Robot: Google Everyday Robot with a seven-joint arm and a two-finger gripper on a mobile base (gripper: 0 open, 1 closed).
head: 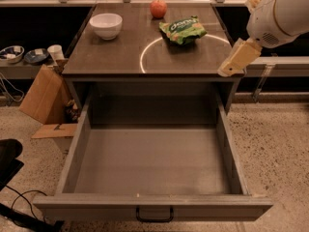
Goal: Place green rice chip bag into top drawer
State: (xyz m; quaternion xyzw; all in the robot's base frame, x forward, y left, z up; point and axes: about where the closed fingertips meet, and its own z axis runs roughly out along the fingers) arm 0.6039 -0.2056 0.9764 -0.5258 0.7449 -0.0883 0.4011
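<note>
The green rice chip bag [182, 30] lies on the dark counter top [125, 57], right of centre toward the back, beside a white circle mark. The top drawer [153, 159] below is pulled fully open, grey and empty, with a black handle [154, 215] on its front panel. My gripper [232, 62] hangs from the white arm [282, 13] at the right edge of the counter, to the right of the bag and nearer the front, apart from it and holding nothing.
A white bowl [106, 25] stands at the counter's left and a red apple [158, 8] at the back centre. Cardboard pieces [41, 93] lean on the floor to the left, with dishes on a low shelf [19, 56] behind. Black cables lie at lower left.
</note>
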